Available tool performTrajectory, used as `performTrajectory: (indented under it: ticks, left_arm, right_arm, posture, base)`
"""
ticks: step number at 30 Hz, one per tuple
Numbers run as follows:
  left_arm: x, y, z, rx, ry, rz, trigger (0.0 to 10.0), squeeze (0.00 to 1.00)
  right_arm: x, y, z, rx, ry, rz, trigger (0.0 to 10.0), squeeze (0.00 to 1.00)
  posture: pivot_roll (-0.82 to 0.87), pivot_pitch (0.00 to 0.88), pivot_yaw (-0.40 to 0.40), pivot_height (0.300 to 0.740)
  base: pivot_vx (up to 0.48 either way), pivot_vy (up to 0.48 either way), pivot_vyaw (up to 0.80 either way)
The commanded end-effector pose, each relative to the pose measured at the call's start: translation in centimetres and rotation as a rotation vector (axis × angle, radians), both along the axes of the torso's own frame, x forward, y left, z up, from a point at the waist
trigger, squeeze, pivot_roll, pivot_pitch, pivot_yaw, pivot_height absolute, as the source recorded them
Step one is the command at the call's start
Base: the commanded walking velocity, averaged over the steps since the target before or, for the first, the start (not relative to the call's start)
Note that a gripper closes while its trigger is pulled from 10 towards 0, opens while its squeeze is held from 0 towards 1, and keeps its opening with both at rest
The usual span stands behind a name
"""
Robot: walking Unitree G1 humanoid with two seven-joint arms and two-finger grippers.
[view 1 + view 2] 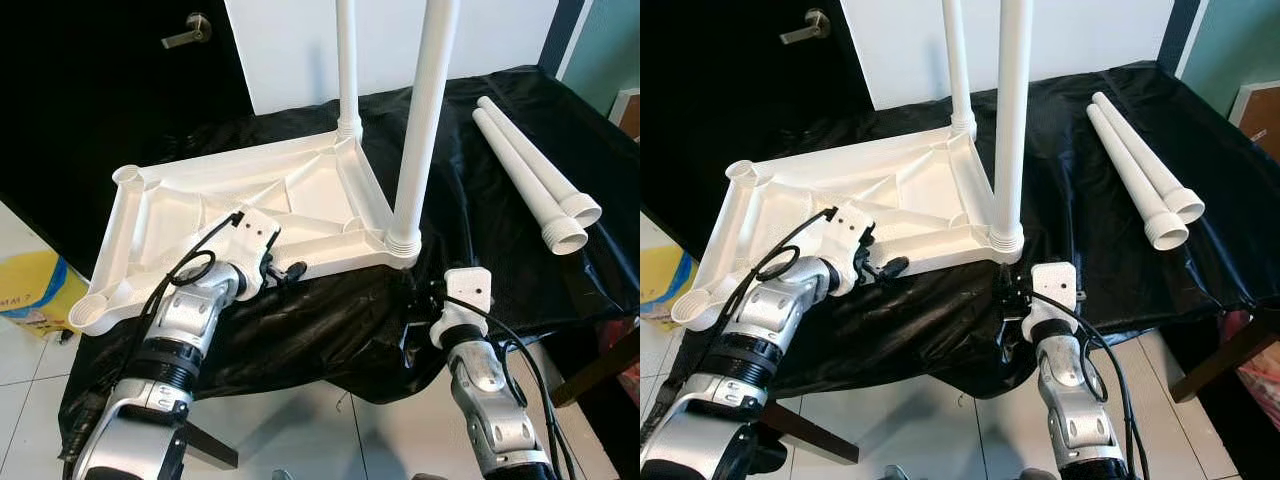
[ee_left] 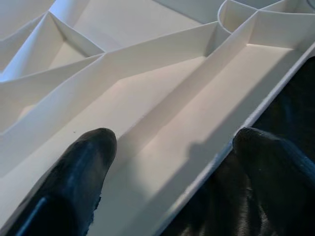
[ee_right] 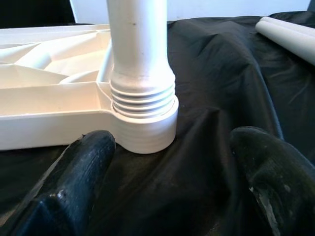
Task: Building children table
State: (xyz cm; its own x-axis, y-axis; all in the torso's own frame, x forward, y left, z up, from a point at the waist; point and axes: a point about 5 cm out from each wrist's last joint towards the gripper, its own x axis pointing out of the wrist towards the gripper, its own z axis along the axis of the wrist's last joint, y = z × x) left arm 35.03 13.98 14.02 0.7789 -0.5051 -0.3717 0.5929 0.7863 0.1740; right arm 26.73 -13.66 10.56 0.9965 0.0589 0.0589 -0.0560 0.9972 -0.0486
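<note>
Upturned white tabletop [image 1: 250,205] lay centre-left on black-draped worktop [image 1: 500,270], two legs [image 1: 425,120] screwed upright. Two loose legs [image 1: 525,175] upper right. Left gripper [image 2: 172,162] spread astride tabletop's near rim; right gripper [image 3: 172,167] spread, empty, before near corner socket. Judged light, stiff, slick plastic; best gripped at ribbed rim.

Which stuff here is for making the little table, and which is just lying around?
For the table:
white tabletop, upside down
two legs screwed in
two loose legs
left gripper, right gripper

Just lying around:
black cloth
yellow container
</note>
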Motion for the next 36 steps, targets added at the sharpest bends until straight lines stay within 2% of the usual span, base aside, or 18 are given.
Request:
performTrajectory:
  ticks: [1,8,11,12,16,17,23,25,31,33,36]
  left_arm:
    - [0.1,0.7,-0.4,0.010,0.024,-0.010,10.0,1.00]
    - [0.0,0.8,-0.8,-0.004,0.056,-0.028,10.0,1.00]
    - [0.0,0.7,-0.9,-0.065,0.094,-0.051,10.0,1.00]
    - [0.0,0.6,-1.0,-0.092,0.114,-0.067,10.0,0.95]
    - [-0.1,0.5,-1.0,-0.108,0.128,-0.076,10.0,0.95]
    - [-0.3,0.3,-1.3,-0.114,0.156,-0.095,10.0,0.00]
    - [-0.6,0.1,-2.0,-0.094,0.195,-0.106,10.0,0.00]
    - [-0.9,0.1,-2.7,-0.057,0.220,-0.129,10.0,0.00]
    - [-1.6,-0.2,-3.0,-0.038,0.234,-0.199,10.0,0.00]
    - [-1.6,-0.2,-3.0,-0.038,0.234,-0.199,10.0,0.00]
    - [-1.3,0.0,-3.7,-0.006,0.256,-0.140,10.0,0.00]
  right_arm:
    - [-0.3,0.2,-0.1,-0.001,-0.002,0.023,10.0,0.00]
    - [-0.3,0.2,-0.2,-0.008,0.004,0.037,10.0,0.00]
    - [-0.2,0.4,-0.2,-0.010,0.008,0.044,10.0,0.00]
    - [-0.2,0.5,-0.3,-0.010,0.009,0.047,10.0,0.00]
    - [-0.1,0.6,-0.3,-0.009,0.009,0.050,10.0,0.00]
    - [-0.1,0.6,-0.3,-0.010,0.010,0.053,10.0,0.00]
    - [-0.1,0.6,-0.3,-0.012,0.010,0.054,10.0,0.00]
    - [0.0,0.4,-0.3,-0.017,0.010,0.056,10.0,0.00]
    - [0.1,0.3,-0.2,-0.021,0.010,0.058,10.0,0.00]
    - [0.1,0.3,-0.2,-0.021,0.010,0.058,10.0,0.00]
    - [0.2,0.4,-0.2,-0.024,0.008,0.063,10.0,0.00]
  posture:
    - [-0.17,0.010,0.108,0.740]
    - [-0.17,0.010,0.105,0.740]
    - [-0.18,0.008,0.105,0.740]
    - [-0.18,0.009,0.105,0.740]
    - [-0.18,0.009,0.105,0.740]
    - [-0.18,0.008,0.105,0.740]
    - [-0.18,0.005,0.104,0.740]
    - [-0.19,0.004,0.102,0.740]
    - [-0.19,0.001,0.100,0.740]
    - [-0.19,0.001,0.100,0.740]
    - [-0.19,0.000,0.098,0.740]
  base:
    - [0.000,0.000,0.00]
    - [0.000,0.000,0.00]
    - [0.000,0.000,0.00]
    - [0.000,0.000,0.00]
    - [0.000,0.000,0.00]
    - [0.000,0.000,0.00]
    - [0.000,0.000,0.00]
    - [0.000,0.000,0.00]
    - [0.000,0.000,0.00]
    - [0.000,0.000,0.00]
    - [0.000,0.000,0.00]
